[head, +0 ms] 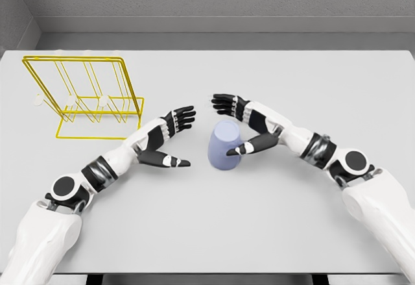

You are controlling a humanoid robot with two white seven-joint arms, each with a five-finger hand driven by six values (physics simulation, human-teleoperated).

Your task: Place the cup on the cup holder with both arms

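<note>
— What's the scene?

— Grey walls, pale grey desk (259,233). A lavender cup (222,143) stands mid-desk, between my hands.

— Your hands?

— My right hand (241,124) is spread around the cup, thumb against its front, fingers behind, not clamped. My left hand (167,139) is open, just left of it, holding nothing.

— The holder?

— The yellow wire cup holder (84,97) is upright, far left, well apart from the cup.

Cup (224,143) side partly behind right thumb.
</note>
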